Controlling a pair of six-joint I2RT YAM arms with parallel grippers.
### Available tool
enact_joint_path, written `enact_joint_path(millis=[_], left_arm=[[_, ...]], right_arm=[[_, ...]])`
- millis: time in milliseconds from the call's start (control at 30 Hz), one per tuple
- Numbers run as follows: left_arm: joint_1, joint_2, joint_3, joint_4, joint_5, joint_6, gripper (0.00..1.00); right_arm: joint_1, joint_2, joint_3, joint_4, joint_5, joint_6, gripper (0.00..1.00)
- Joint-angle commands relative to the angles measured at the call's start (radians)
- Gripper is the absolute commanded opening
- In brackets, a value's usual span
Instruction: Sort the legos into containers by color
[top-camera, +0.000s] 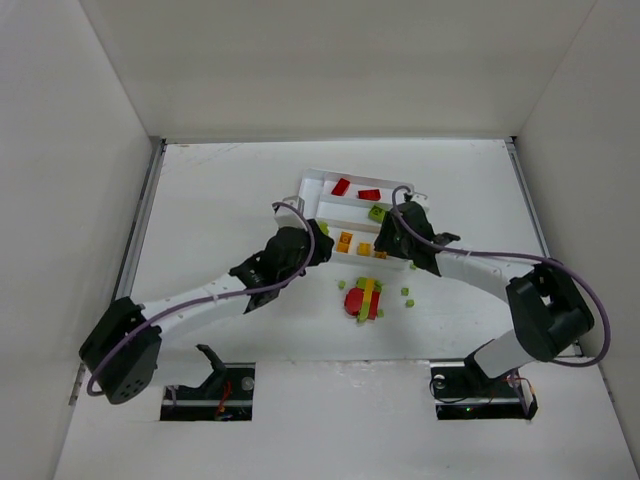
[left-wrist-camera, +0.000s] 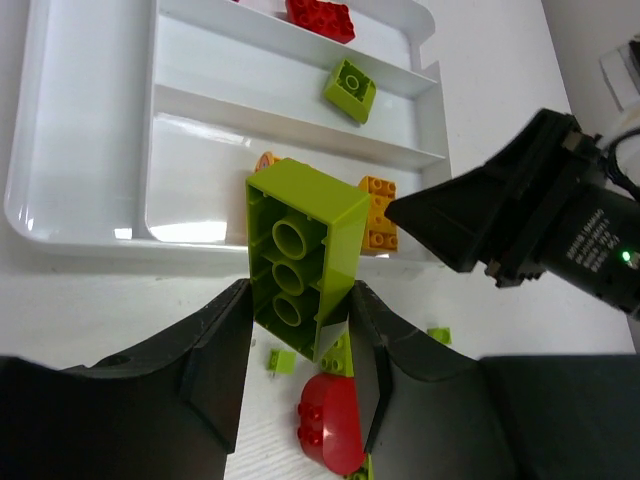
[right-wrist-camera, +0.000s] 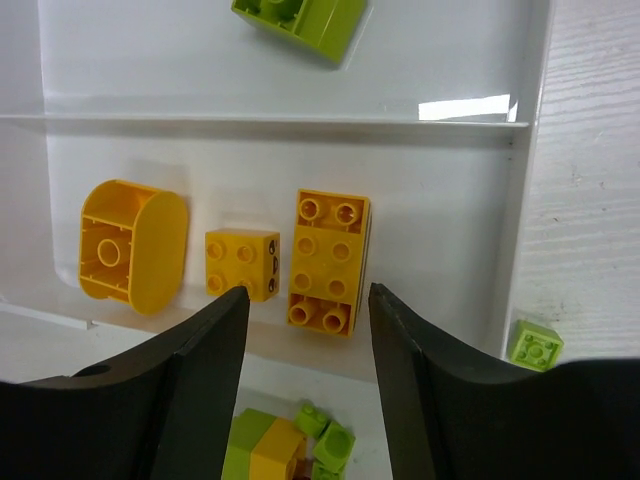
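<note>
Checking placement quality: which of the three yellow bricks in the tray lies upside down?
The rounded yellow brick, leftmost in the right wrist view: its hollow underside faces up. The square one and the long one show studs.

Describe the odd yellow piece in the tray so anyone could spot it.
In the white tray, find the long slot holding three yellow-orange pieces in a row. Seen from the right wrist, it is the leftmost piece. Unlike the square brick and longer brick beside it, it has rounded ends and lies hollow side up.
</note>
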Motion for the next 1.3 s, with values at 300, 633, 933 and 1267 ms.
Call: enact_joint_path(millis=[300, 633, 933, 1267], left_arm=[[0.121, 0.383, 0.406, -0.087, 0.287, -0.052, 0.17], [0.15, 0.624, 0.609, -0.152, 0.264, -0.287, 0.15], [0.176, 0.704, 0.66, -0.141, 0.177, -0.502, 0.16], [0.199, 0.774, 0.723, -0.188, 0.172, -0.672, 0.24]], right_arm=[[-0.011, -0.312, -0.216, 0.232, 0.075, 0.103, 0.24], [-0.026, -0.32, -0.243, 0.288, 0.016, 0.113, 0.3], [-0.026, -0.341, -0.257, 0.317, -0.006, 0.121, 0.31], [-0.022, -0.347, -0.265, 0.334, -0.007, 0.123, 0.32]])
